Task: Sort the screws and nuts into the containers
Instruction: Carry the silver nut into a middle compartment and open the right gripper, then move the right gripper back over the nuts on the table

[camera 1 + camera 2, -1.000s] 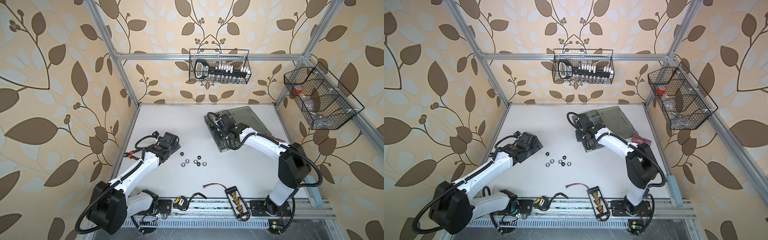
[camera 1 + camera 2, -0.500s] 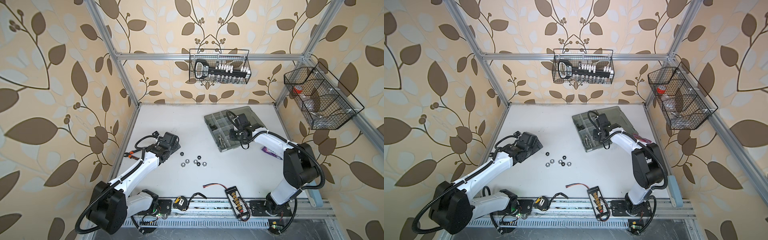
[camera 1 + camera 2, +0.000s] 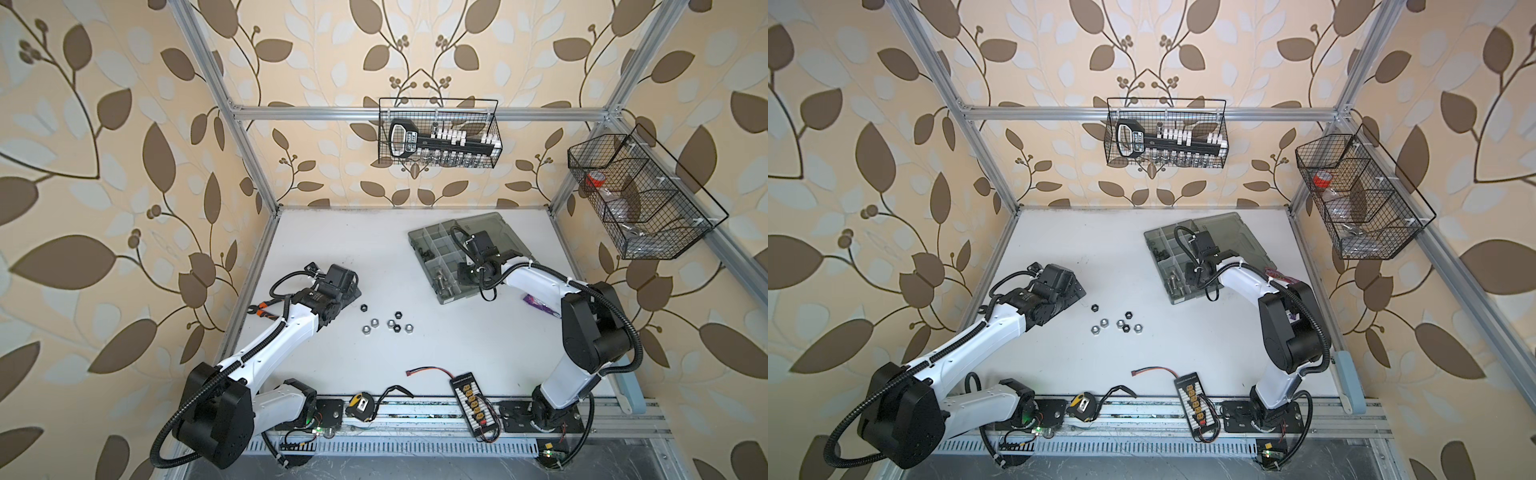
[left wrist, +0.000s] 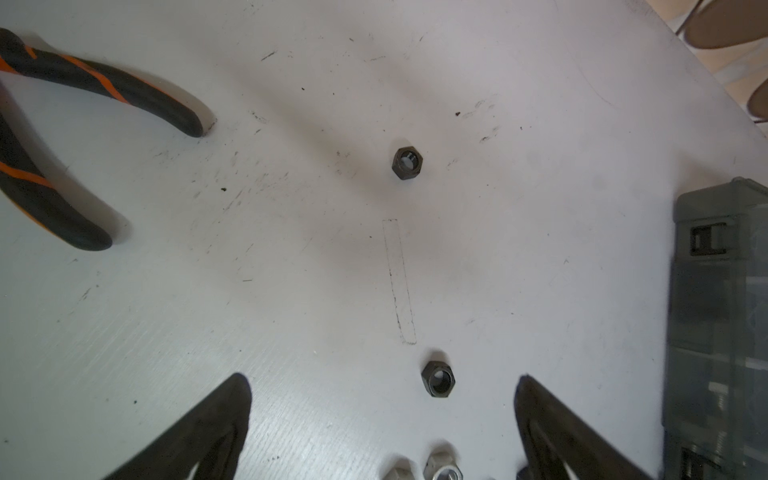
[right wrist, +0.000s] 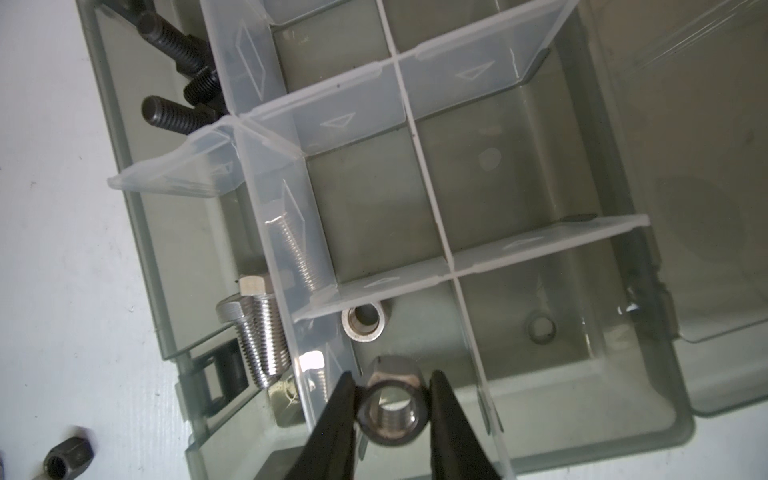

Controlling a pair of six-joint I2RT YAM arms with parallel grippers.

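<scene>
Right gripper (image 5: 391,376) pinches a silver nut (image 5: 390,409) over a compartment (image 5: 424,332) holding another nut. Next: open and drop it. Left gripper (image 4: 382,379) gapes, empty.

Bright, even, diffuse light fills both top views; shadows on the white tabletop (image 3: 374,249) are pale and soft, and the aluminium frame bars (image 3: 311,113) splay toward the edges — wide-lens distortion. In the left wrist view a broad dim shadow crosses the table's middle; the black fingers (image 4: 208,428) of the left gripper (image 4: 381,378) and the translucent grey plastic organizer case (image 4: 719,332) are blurred. In the right wrist view the clear plastic dividers (image 5: 332,120) catch white glare, and the shiny silver hexagonal nut (image 5: 390,409) looks soft.
</scene>
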